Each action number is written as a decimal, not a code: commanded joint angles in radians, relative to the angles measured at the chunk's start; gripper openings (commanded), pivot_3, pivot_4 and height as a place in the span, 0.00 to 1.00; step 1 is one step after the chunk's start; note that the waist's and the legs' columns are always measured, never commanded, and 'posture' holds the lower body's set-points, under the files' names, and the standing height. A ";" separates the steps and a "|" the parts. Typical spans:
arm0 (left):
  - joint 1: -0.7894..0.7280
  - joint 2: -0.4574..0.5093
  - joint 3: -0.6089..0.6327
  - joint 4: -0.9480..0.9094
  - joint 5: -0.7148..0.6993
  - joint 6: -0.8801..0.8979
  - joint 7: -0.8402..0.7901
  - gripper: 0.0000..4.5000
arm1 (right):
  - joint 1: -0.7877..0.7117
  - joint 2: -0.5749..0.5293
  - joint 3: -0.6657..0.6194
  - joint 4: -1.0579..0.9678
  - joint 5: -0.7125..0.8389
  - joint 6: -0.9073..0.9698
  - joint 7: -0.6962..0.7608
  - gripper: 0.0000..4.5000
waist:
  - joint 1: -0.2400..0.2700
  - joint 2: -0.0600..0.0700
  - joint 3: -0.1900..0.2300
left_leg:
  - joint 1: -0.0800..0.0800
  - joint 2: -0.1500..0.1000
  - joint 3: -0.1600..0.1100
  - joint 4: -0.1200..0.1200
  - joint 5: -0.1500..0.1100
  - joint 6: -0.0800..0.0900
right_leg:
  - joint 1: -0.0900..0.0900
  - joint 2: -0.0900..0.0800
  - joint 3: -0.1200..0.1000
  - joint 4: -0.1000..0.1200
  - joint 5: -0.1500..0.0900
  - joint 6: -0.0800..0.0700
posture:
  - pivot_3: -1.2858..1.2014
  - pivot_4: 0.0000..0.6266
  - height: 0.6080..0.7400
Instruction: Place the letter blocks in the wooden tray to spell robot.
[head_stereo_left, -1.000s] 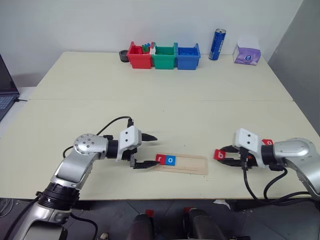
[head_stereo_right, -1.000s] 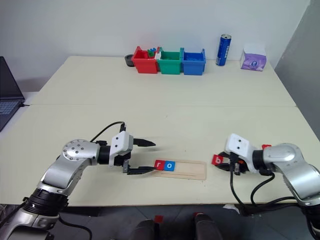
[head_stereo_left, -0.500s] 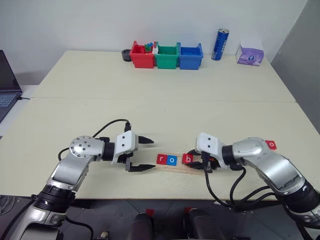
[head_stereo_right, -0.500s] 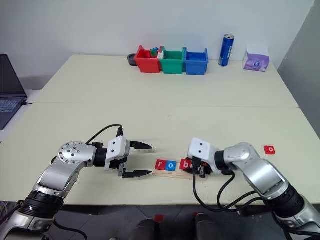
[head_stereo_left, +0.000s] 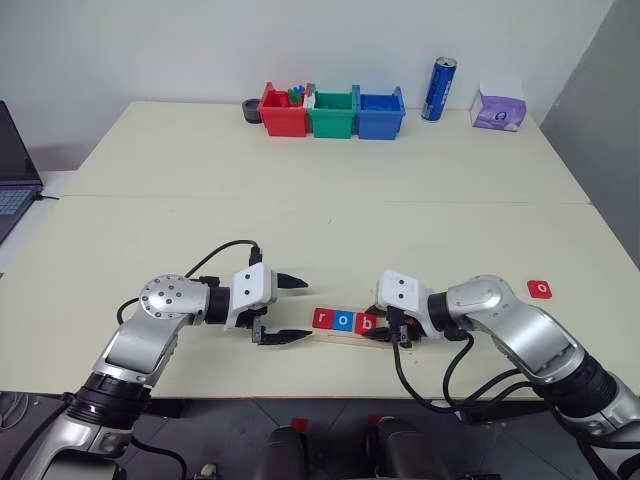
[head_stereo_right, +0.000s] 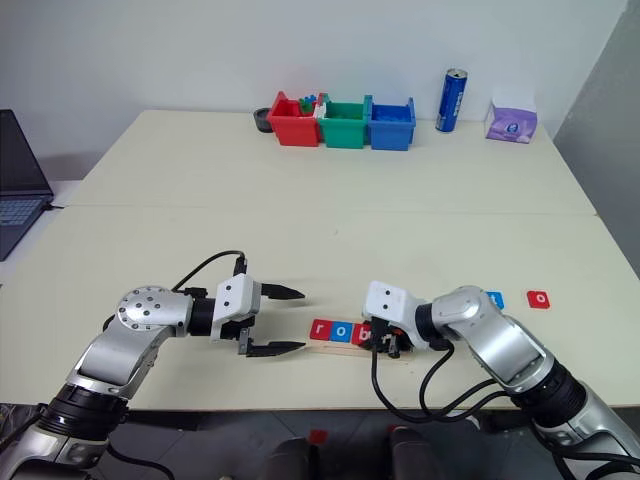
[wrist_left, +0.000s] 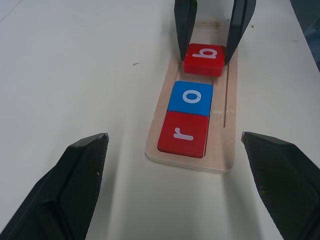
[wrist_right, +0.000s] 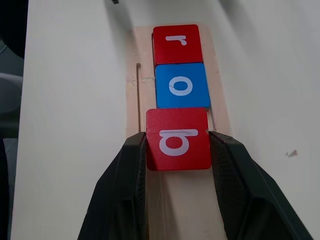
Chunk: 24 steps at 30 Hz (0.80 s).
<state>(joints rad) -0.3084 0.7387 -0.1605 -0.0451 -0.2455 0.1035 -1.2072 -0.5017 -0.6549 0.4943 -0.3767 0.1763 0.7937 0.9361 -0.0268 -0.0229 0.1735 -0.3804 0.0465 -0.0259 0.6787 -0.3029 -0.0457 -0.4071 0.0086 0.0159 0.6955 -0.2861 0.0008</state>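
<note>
The wooden tray (head_stereo_left: 392, 341) lies near the table's front edge. A red "r" block (head_stereo_left: 322, 318) and a blue "o" block (head_stereo_left: 343, 320) sit at its left end. My right gripper (wrist_right: 177, 146) is shut on a red "b" block (wrist_right: 177, 140), held over the groove with its edge close to the "o". Whether it rests in the groove I cannot tell. My left gripper (head_stereo_left: 310, 306) stands open just left of the tray, nothing between its fingers. A red "o" block (head_stereo_right: 539, 298) and a blue block (head_stereo_right: 493, 299) lie on the table to the right.
Red (head_stereo_left: 283, 110), green (head_stereo_left: 332, 112) and blue (head_stereo_left: 380, 113) bins line the far edge, with a blue can (head_stereo_left: 437, 88) and a purple tissue box (head_stereo_left: 498, 108) to their right. A laptop (head_stereo_left: 10, 170) sits at the far left.
My right gripper has carried the "b" block leftward from beside the tray's right end to right next to the "o". The left gripper has stayed put.
</note>
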 joint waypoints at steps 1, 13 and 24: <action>0.001 -0.001 0.016 -0.036 -0.002 -0.013 0.010 1.00 | -0.026 0.010 -0.004 -0.001 -0.011 -0.004 -0.003 0.32 | 0.000 0.000 0.000 | 0.000 0.000 0.000 0.000 0.000 0.000 | 0.000 0.000 0.000 0.000 0.000 0.000 | 0.52 0.24 1.00; -0.001 -0.001 0.015 -0.039 -0.002 -0.011 0.020 1.00 | -0.042 0.026 -0.036 -0.012 0.010 0.018 0.010 0.99 | 0.000 0.000 0.000 | 0.000 0.000 0.000 0.000 0.000 0.000 | 0.000 0.000 0.000 0.000 0.000 0.000 | 0.52 0.24 1.00; 0.008 0.003 0.028 -0.045 -0.015 0.007 0.028 1.00 | 0.084 -0.019 -0.190 -0.166 0.063 0.055 -0.081 0.71 | 0.001 0.000 0.000 | 0.000 0.000 0.000 0.000 0.000 0.000 | 0.000 0.000 0.000 0.000 0.000 0.000 | 0.52 0.24 1.00</action>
<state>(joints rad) -0.2990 0.7380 -0.1582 -0.0503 -0.2480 0.1091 -1.1868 -0.4167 -0.6614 0.3270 -0.5069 0.2531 0.8781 0.8685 -0.0256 -0.0229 0.1735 -0.3806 0.0463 -0.0258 0.6786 -0.3029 -0.0457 -0.4073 0.0081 0.0159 0.6958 -0.2861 0.0007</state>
